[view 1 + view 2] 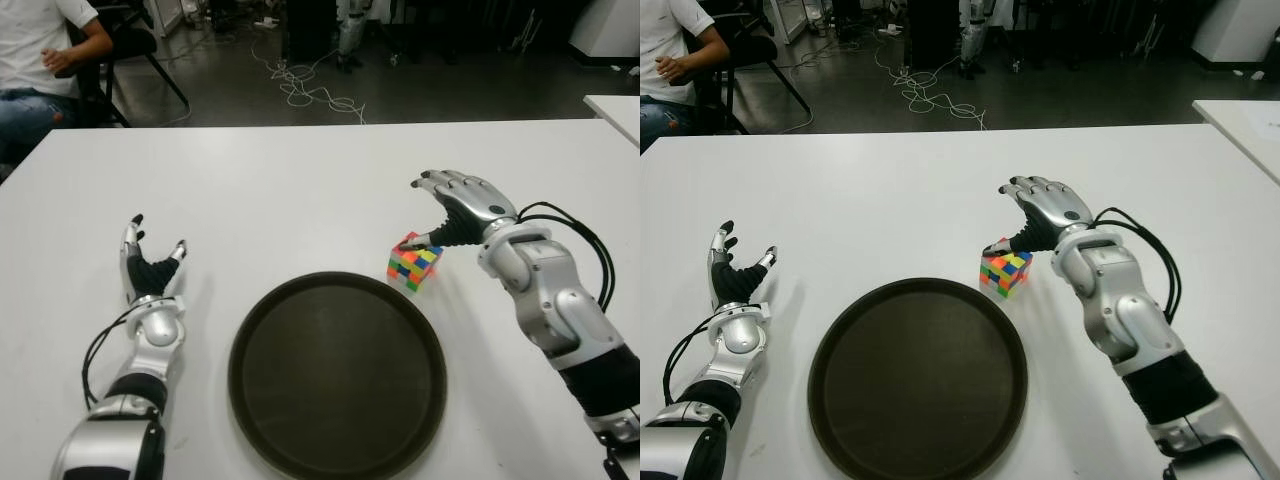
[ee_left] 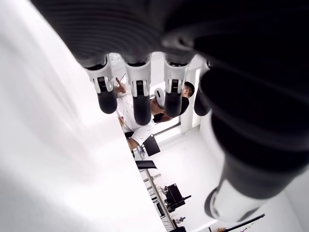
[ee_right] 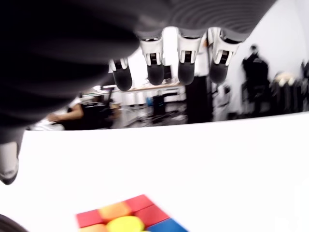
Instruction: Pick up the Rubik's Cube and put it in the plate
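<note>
Cube [image 1: 414, 262] unlabelled beside plate [image 1: 337, 374], right robot hand [image 1: 458, 207] above.

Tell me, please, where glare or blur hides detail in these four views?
Right wrist view: the Rubik's Cube is soft and the table washes out white. Left wrist view: the left robot hand is a dark blur against glare. Eye views: evenly lit, plate and right robot hand crisp.
</note>
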